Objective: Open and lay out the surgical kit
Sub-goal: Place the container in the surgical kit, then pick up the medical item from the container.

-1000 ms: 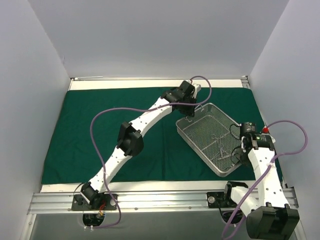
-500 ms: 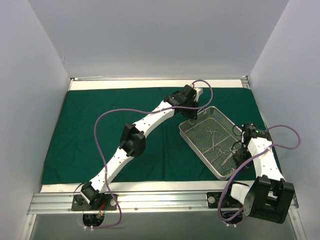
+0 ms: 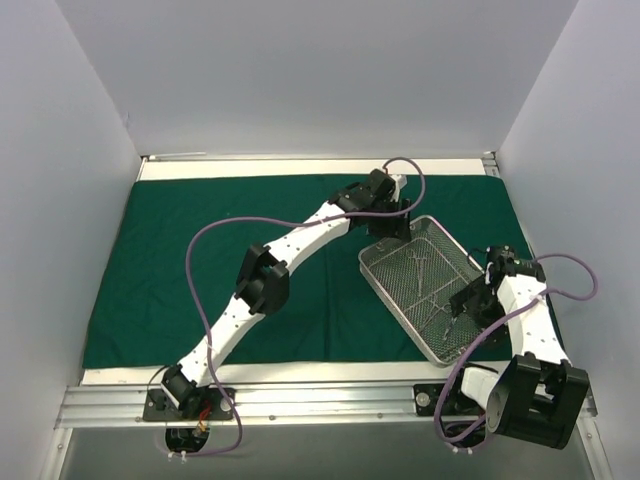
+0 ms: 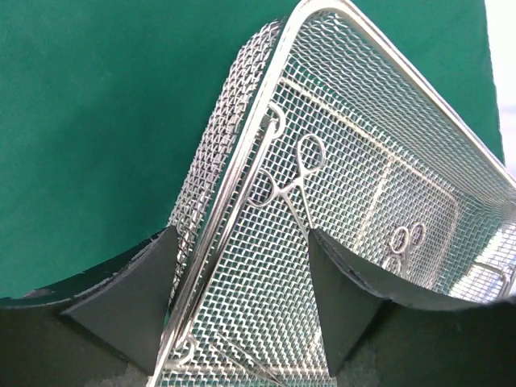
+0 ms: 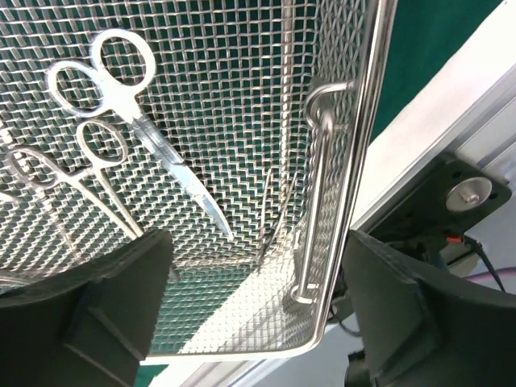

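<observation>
Closest to me, the right gripper hangs over the near end of the wire tray. Its jaws are spread wide either side of the tray's end handle and aren't gripping anything. A few little scissor-handled tools lie flat on the mesh. The tray sits skewed on the right part of the green cloth covering the table. Farther back, the left gripper straddles the tray's far rim with its jaws released too, one finger outside and one inside.

Bare drape leaves the left free — tray, left gripper, right gripper crowd the right.
</observation>
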Controlling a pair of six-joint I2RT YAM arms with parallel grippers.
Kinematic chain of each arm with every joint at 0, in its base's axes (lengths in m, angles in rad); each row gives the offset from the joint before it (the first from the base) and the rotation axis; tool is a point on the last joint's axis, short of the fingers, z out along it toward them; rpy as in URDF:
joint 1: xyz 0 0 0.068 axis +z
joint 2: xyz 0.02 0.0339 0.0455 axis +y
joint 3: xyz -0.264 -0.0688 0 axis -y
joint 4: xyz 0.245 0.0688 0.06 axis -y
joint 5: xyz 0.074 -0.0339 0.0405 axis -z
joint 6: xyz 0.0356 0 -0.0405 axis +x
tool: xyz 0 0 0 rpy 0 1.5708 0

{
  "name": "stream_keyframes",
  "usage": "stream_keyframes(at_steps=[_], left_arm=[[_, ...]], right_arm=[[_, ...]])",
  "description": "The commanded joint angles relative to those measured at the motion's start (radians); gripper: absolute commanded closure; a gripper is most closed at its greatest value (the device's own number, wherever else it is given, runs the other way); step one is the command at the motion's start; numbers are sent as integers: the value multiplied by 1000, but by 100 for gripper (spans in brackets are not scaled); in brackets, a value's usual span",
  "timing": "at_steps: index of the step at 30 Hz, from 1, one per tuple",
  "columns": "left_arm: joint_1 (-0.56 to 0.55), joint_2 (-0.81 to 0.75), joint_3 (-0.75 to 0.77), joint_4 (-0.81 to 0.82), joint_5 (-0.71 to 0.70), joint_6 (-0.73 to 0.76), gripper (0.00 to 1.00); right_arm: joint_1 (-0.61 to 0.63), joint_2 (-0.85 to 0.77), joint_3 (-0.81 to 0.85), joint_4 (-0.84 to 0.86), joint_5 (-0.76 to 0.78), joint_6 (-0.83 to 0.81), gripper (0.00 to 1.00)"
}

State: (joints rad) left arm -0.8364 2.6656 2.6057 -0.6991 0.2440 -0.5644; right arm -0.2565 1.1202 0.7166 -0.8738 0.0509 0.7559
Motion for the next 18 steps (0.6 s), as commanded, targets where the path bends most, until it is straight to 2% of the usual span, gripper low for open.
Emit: stream_keyframes(at_steps=[1, 2, 4, 8, 12, 14, 16, 18], left_arm=[[-7, -130, 11, 23, 109, -57, 27], [3, -128, 45, 0, 118, -58, 26], [36, -127, 77, -16, 147, -66, 25], [69, -173, 134, -69, 153, -45, 24], [117, -248, 71, -94, 172, -43, 23], [154, -288, 62, -146, 161, -25, 23], [181, -320, 22, -172, 156, 7, 25], [233, -395, -45, -177, 150, 36, 26]], right_arm=[[2, -25, 78, -51, -68, 0, 11], [2, -25, 102, -59, -59, -1, 4], [2, -30, 139, -82, -54, -13, 1], [2, -30, 278, -142, 21, -73, 0], [3, -11, 410, -191, 64, -182, 0], [5, 6, 448, -151, 35, -248, 0], [13, 27, 490, -88, -26, -325, 2], [23, 61, 515, -33, -77, -365, 13]])
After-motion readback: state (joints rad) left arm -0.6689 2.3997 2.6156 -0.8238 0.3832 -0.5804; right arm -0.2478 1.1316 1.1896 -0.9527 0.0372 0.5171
